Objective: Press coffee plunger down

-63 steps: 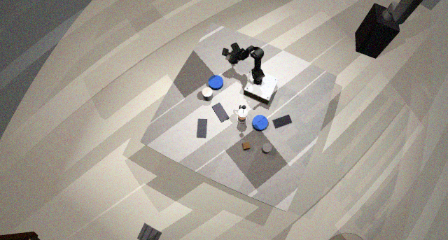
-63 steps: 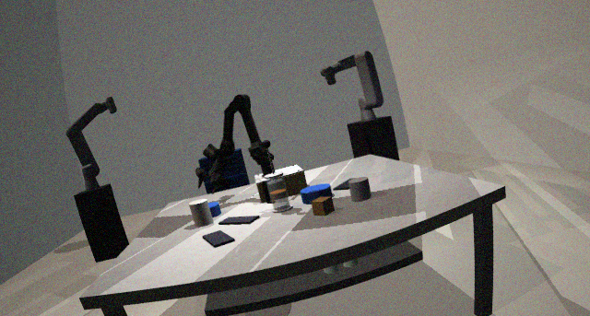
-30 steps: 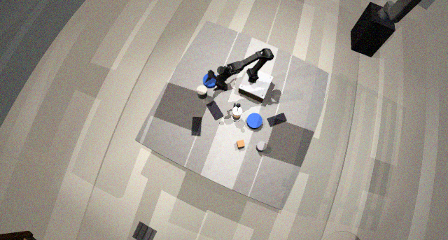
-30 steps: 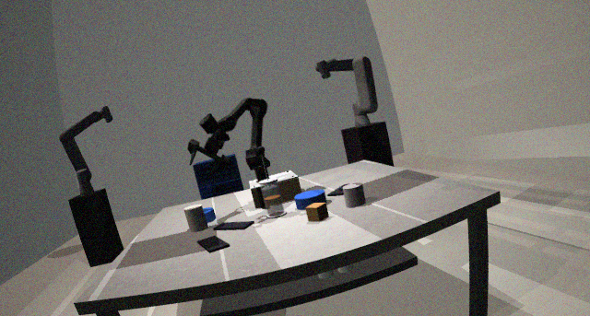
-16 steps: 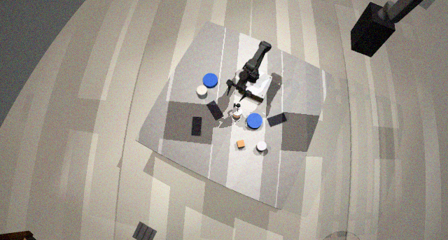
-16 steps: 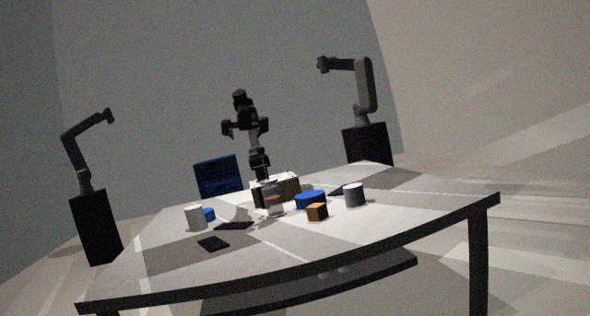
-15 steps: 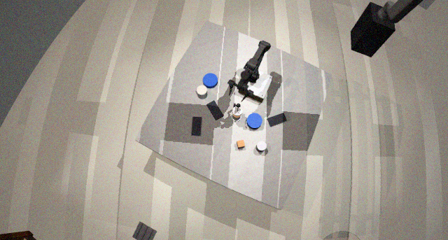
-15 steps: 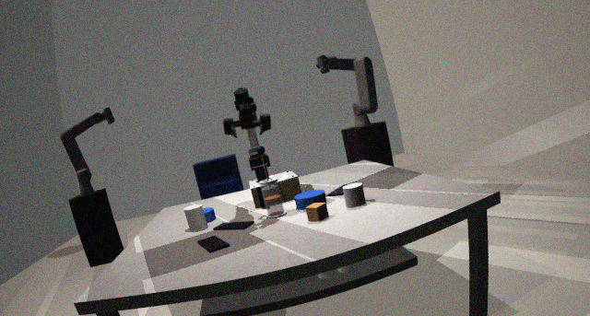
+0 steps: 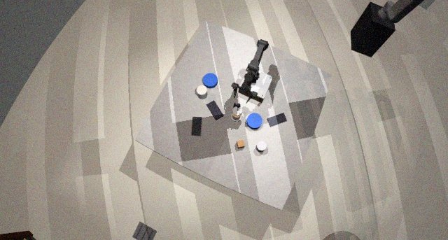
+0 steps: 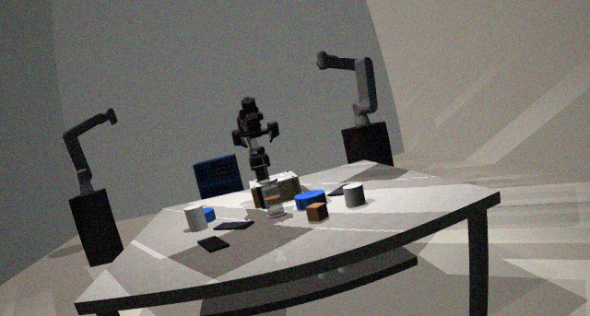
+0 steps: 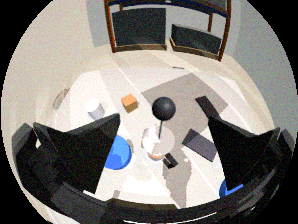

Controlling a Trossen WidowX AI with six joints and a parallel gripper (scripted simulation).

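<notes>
The gripper (image 10: 254, 136) is held wide open and empty above the coffee press (image 10: 274, 202). Only in the wrist view is the plunger knob (image 11: 164, 107) seen between the spread fingers, untouched.

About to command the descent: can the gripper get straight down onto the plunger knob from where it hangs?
Probably yes. In the wrist view the plunger knob sits between the open fingers, nothing lying between. The gripper hangs above the press; neighbouring blocks stand apart.
</notes>
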